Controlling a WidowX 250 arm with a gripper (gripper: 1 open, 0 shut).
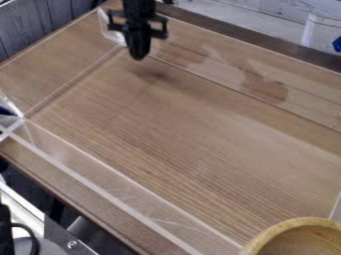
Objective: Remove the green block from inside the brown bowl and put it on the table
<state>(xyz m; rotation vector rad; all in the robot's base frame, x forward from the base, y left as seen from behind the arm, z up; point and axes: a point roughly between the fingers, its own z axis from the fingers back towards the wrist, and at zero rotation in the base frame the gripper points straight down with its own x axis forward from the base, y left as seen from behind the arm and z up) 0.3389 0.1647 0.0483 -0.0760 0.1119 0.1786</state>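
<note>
My black gripper (pixel 139 54) points straight down at the far left of the table (pixel 186 129), its tips close above the wood. The fingers are drawn together into one narrow point and nothing shows between them. The brown bowl (pixel 285 232) sits at the near right corner, cut off by the picture's edge, far from the gripper. Only part of its rim shows and part of its inside can be seen. The green block is out of view.
Low clear plastic walls (pixel 94 164) edge the tabletop, with one wall running along the near side and another (pixel 80 30) beside the gripper on the left. A dark smudge (pixel 266 88) marks the wood at the back right.
</note>
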